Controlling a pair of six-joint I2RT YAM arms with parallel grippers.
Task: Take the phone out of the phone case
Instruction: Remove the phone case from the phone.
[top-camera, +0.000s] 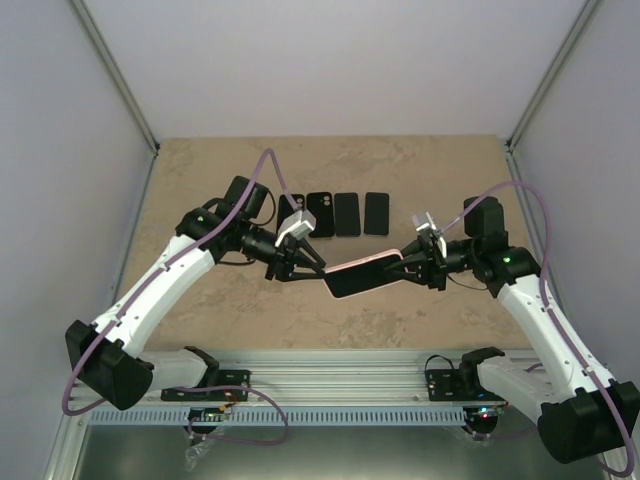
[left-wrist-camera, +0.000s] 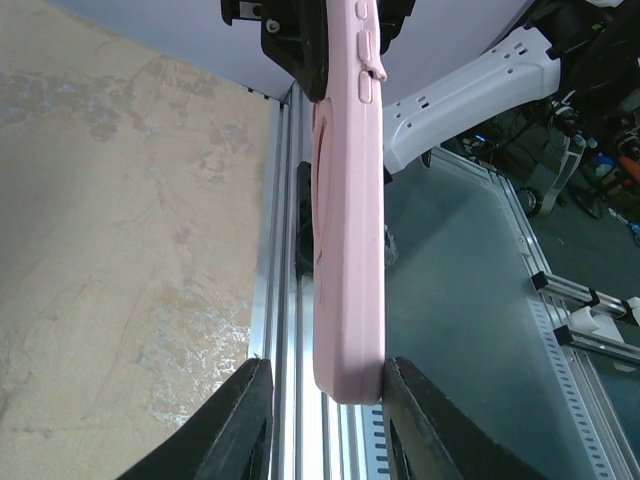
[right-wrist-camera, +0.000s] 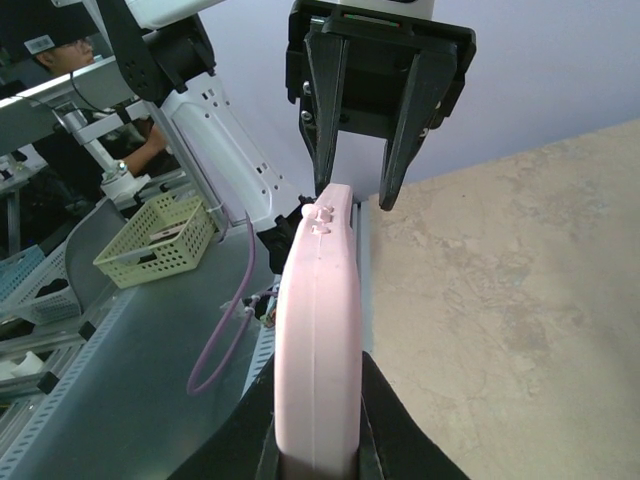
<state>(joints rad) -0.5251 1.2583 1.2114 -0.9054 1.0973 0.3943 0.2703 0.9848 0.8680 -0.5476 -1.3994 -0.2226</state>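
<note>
Above the middle of the table (top-camera: 200, 180), the pink phone case (top-camera: 365, 273) hangs in the air between both arms, edge-on to each wrist camera. The right gripper (top-camera: 405, 268) is clamped hard on one end. The left gripper (top-camera: 318, 268) straddles the other end at a narrow setting. One finger (left-wrist-camera: 425, 420) touches the case; the other finger (left-wrist-camera: 245, 415) stands just off it, so this end is not yet gripped.

Procedure, as judged:
1. Centre the left jaws on the case before pinching.
2. Grip the soft rim, not the phone body.
3. Keep the right clamp firm while peeling the corner. A loose hold risks a drop.
</note>
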